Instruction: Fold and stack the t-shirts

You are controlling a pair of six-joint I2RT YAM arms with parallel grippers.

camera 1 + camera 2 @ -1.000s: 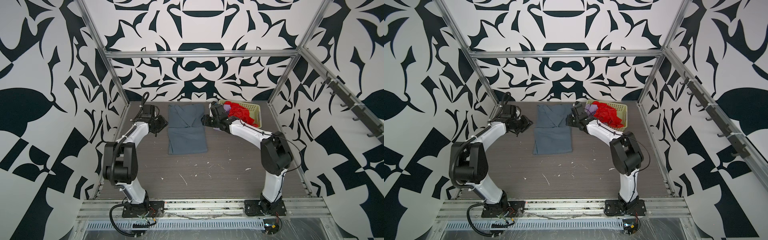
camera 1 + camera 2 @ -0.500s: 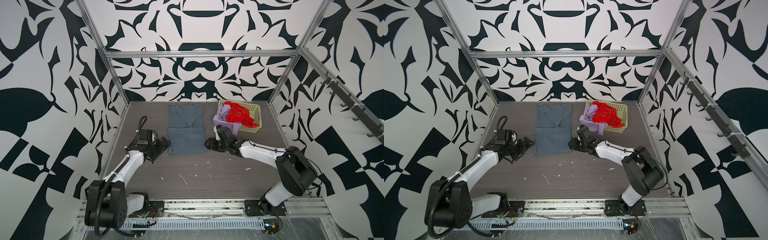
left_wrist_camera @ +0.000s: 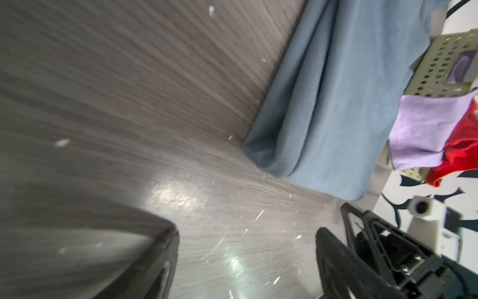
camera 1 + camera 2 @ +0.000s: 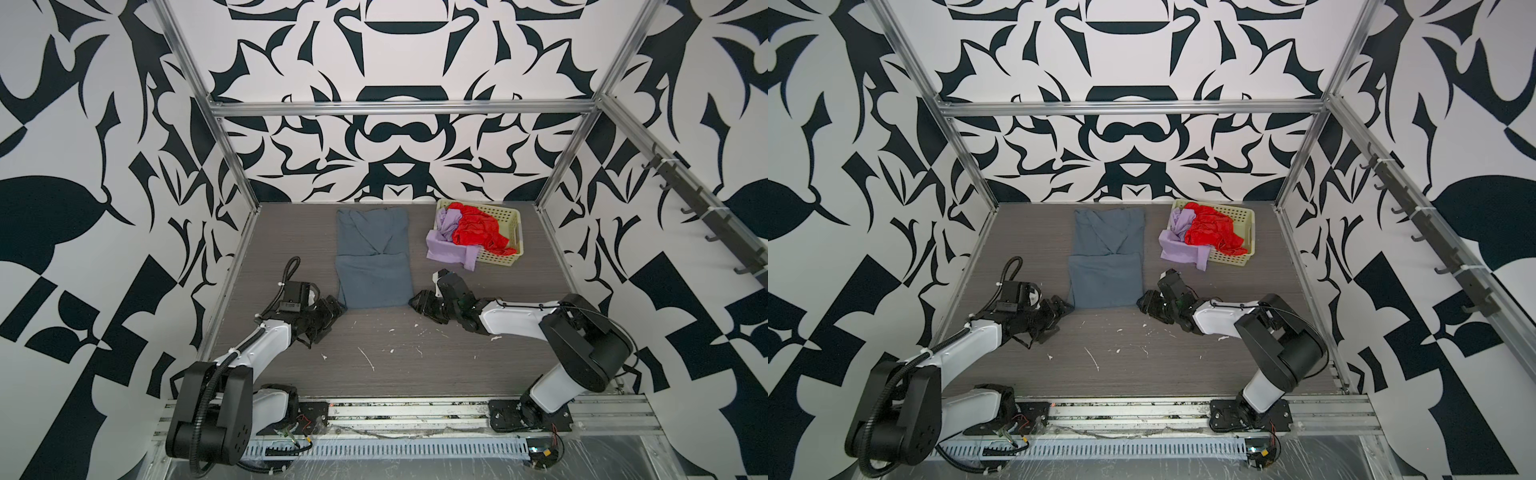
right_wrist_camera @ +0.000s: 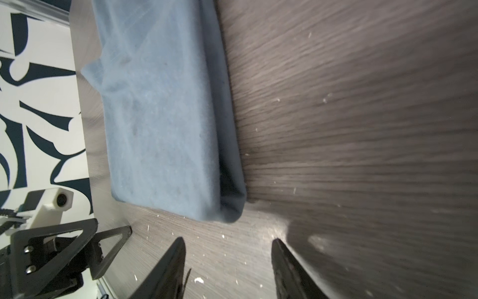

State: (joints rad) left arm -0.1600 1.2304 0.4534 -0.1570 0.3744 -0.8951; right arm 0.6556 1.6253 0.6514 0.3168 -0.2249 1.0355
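The slate blue-grey t-shirt (image 4: 372, 266) lies flat on the grey wood-grain worktop (image 4: 415, 365), towards the back and about midway across; its sleeves are turned in, and in both top views a fold line crosses it, with a doubled rectangle on the near side. Just to its right the cream perforated basket (image 4: 509, 218) stands in the far right corner. The bright red t-shirt (image 4: 476, 230) lies crumpled inside it; the pale lilac t-shirt (image 4: 446, 245) spills over the basket's near left rim, its lower part on the worktop.

The left gripper (image 4: 333, 306) sits low by the near left corner of the blue-grey shirt; in the left wrist view its jaws are spread wide, with only bare worktop between them and the shirt's rounded corner a little ahead, apart from the fingertips (image 3: 165, 243). The right gripper (image 4: 417, 303) sits low by the near right corner of the same shirt; in the right wrist view its jaws stand apart, pinching nothing, and the corner of the fold lies just ahead of them, not touched. The two grippers face each other across the shirt's near edge; white flecks dot the worktop in front.
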